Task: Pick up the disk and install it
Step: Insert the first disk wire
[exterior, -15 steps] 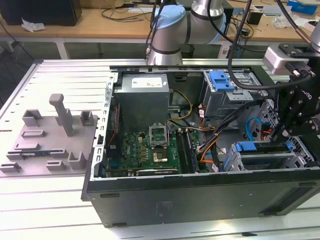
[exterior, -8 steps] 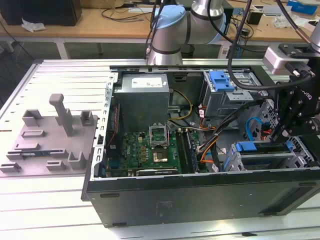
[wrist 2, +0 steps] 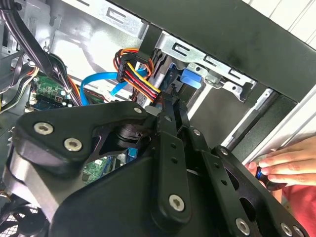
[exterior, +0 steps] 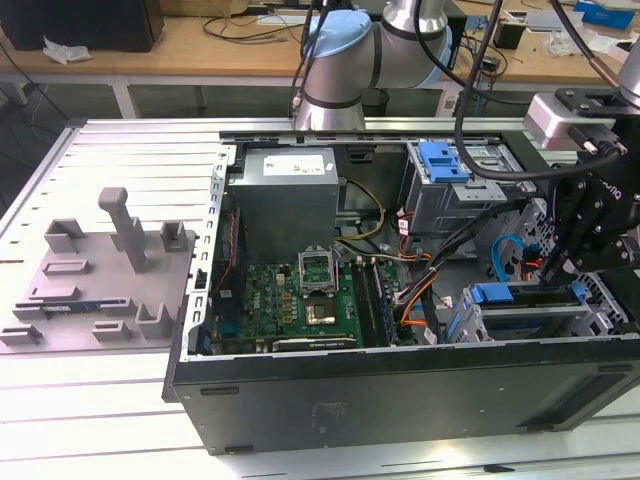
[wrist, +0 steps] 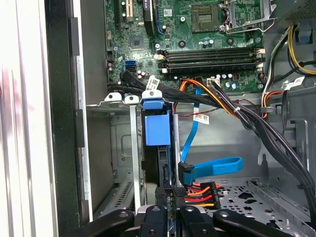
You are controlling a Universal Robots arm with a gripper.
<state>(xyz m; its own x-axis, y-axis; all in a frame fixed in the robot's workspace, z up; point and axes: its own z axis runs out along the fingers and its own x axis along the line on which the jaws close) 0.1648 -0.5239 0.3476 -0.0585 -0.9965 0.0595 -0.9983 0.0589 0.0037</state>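
The disk [exterior: 522,298] stands on edge in the drive cage at the front corner of the open computer case, on the exterior view's right. Its blue carrier frame runs along the top. In the first wrist view the carrier's blue handle [wrist: 157,126] fills the slot, and my gripper [wrist: 169,191] sits at the disk's cabled end with a black finger on each side of the thin edge. In the second wrist view the two fingers [wrist 2: 167,116] run close together up to the blue carrier [wrist 2: 190,79]. My gripper [exterior: 562,268] hangs over the cage.
A grey power supply [exterior: 285,188] sits at the case's back, the motherboard [exterior: 300,295] on its floor. A lone blue latch [exterior: 445,160] is in the other bay. Orange, black and blue cables [wrist: 217,101] cross beside the cage. A hand [wrist 2: 284,165] holds a dark object beyond the case.
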